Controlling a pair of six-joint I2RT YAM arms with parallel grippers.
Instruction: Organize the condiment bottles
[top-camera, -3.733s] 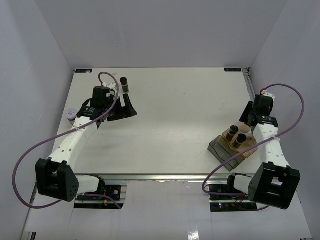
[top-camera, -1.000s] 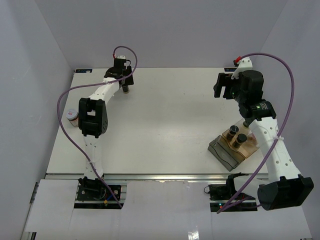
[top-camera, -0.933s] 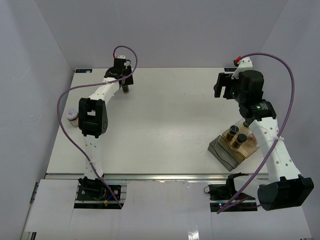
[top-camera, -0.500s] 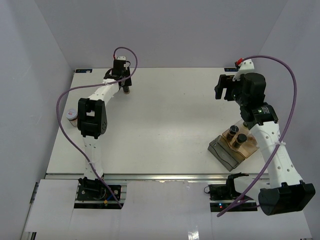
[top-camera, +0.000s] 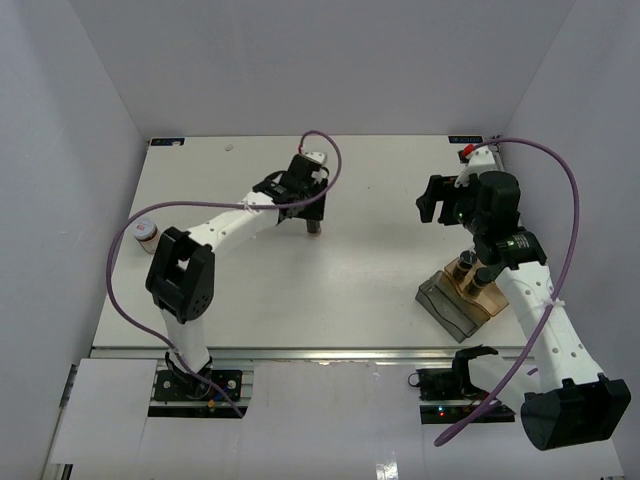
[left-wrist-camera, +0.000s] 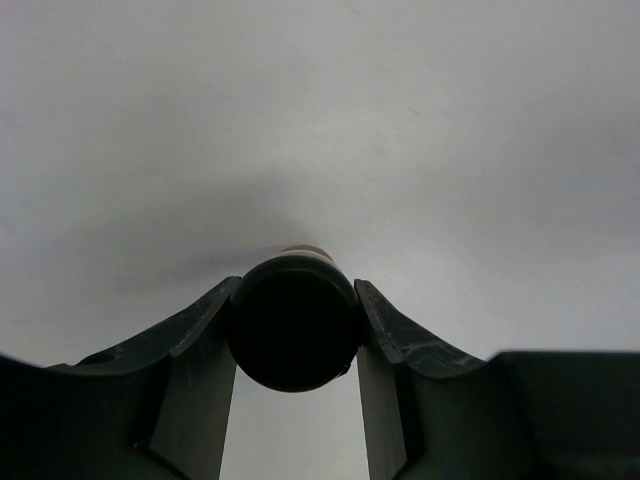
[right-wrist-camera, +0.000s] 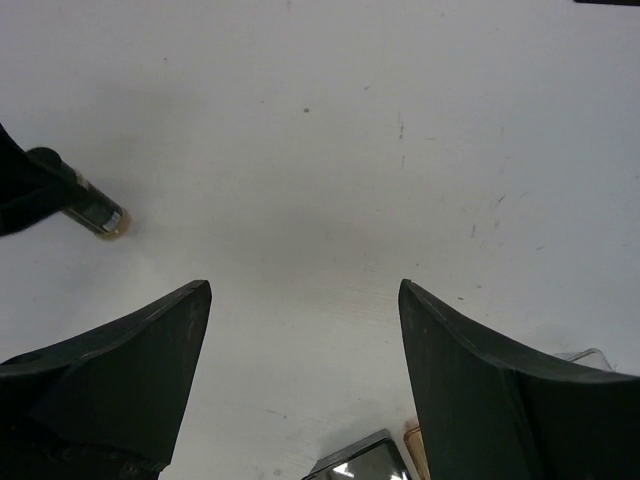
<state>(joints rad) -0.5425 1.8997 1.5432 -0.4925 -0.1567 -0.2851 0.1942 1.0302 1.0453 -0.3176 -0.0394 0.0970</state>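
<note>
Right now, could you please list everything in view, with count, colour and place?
table: one, white
tray: one, grey, near right
tray jars: two, dark, black caps, standing in the tray, one partly behind the right arm
held jar: one, dark brown, black cap, mid-table in the left gripper
pink-lidded jar: one, at the table's left edge
left gripper: one, black, shut on the held jar
right gripper: one, black, open and empty, beyond the tray
</note>
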